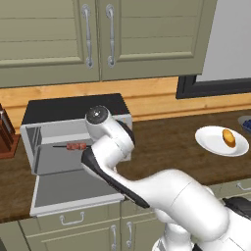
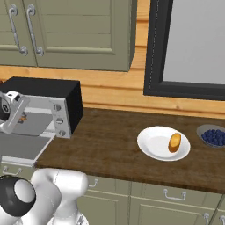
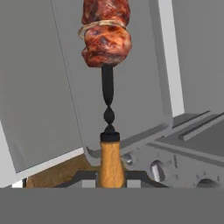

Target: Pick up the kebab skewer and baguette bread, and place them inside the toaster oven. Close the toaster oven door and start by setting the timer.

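Right now the kebab skewer (image 3: 106, 39) is held by its wooden handle end between the two dark tips of the pincer (image 3: 109, 175), which is closed on it; the meat chunks stick out away from the hand. From the left base view the kebab skewer (image 1: 73, 146) lies level inside the open mouth of the toaster oven (image 1: 73, 110), above its grey floor, with the arm's wrist just to its right. The toaster oven door (image 1: 73, 192) hangs folded down flat in front, reaching out over the edge of the tabletop (image 1: 171, 152). In the right base view the oven's knob panel (image 2: 59, 117) faces the camera, and the black top sits against the wooden back wall.

Well apart to the right, the baguette bread (image 2: 175, 142) rests on a white plate (image 2: 151, 143), toward the plate's right side. Just beyond the plate stands a grey bowl of blueberries (image 2: 214, 136). At the far left a knife block (image 1: 7, 135) stands near the oven. Green cabinets (image 1: 54, 34) hang above.
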Robot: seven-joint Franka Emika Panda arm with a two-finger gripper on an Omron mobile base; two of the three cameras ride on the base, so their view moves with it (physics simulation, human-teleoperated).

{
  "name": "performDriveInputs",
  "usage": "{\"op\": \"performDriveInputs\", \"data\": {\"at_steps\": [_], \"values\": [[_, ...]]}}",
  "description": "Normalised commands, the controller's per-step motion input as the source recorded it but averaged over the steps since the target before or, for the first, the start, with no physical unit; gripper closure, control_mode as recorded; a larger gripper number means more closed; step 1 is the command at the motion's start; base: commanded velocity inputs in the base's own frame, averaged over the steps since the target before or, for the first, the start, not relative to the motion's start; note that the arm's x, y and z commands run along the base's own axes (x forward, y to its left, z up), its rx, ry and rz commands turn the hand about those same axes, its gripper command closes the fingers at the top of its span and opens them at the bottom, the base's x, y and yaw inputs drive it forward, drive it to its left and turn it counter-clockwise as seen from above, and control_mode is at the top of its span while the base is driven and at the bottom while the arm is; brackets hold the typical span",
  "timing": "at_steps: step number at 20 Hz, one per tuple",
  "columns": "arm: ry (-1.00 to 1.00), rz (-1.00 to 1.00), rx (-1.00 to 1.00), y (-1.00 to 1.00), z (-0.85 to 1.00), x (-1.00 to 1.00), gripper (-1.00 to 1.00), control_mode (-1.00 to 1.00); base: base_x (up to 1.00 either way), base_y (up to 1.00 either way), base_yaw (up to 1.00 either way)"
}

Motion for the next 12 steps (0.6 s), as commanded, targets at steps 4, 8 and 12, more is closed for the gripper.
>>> {"op": "performDriveInputs", "data": {"at_steps": [4,8,12], "values": [[0.00,0.00,0.00,0.39,-0.33,0.40,1.00,-1.00,0.00,0.00,0.00],[0.00,0.00,0.00,0.38,-0.31,0.46,1.00,-1.00,0.00,0.00,0.00],[0.00,0.00,0.00,0.43,-0.31,0.45,1.00,-1.00,0.00,0.00,0.00]]}}
